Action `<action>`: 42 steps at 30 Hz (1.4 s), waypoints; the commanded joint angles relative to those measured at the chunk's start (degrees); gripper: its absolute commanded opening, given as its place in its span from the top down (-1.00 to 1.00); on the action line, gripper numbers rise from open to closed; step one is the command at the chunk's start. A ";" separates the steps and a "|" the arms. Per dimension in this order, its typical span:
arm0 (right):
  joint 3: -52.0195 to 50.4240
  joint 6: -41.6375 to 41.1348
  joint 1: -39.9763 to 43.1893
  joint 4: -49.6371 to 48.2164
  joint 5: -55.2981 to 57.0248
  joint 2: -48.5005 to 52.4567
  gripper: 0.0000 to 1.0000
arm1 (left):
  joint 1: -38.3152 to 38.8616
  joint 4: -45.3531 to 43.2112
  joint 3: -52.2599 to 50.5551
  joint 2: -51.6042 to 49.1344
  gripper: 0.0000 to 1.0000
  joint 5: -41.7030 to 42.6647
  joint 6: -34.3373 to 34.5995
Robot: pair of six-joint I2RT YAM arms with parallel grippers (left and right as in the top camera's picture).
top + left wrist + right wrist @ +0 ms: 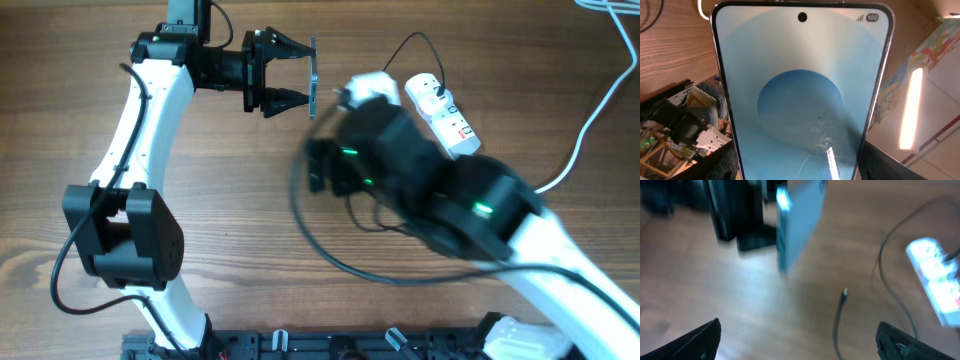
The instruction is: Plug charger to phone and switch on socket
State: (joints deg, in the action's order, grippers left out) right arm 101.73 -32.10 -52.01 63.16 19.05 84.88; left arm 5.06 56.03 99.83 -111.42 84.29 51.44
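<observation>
Phone (pixel 313 78) pinched between left gripper (pixel 299 72) jaws, seen edge-on from overhead, screen turned toward that gripper, right gripper (pixel 800 342) jaws spread, empty, charger tip (pixel 844 294) laid on open worktop (pixel 240 200) near socket (pixel 935 277)

Probably a lab: cluttered gear (pixel 686 129)

White arm links (pixel 150 100), black joints (pixel 130 235), black fingers (pixel 285 45), green indicator lights (pixel 483 209).

Phone (pixel 313 78) on edge, charger (pixel 842 302) tip loose btw it & socket (pixel 445 112).
</observation>
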 commanded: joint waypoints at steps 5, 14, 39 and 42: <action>12.31 -4.04 -1.27 -4.50 14.01 14.47 -0.59 | -0.46 -0.15 1.16 1.88 -0.47 2.64 1.36; 12.26 -7.37 -0.70 -5.79 20.00 17.94 -0.39 | -0.46 -0.13 1.16 1.88 -0.47 2.64 1.77; 14.19 -0.31 4.09 -2.64 -0.87 11.15 -0.98 | -0.46 -0.15 1.16 1.88 -0.48 -0.11 1.75; 14.19 -1.05 4.09 -5.53 -1.51 16.94 -0.86 | -0.46 -0.13 1.16 1.88 -0.47 0.33 1.77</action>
State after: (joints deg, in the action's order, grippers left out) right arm 117.01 -34.79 -47.83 59.09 20.14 96.53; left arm 5.06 56.10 99.83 -111.42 82.35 52.93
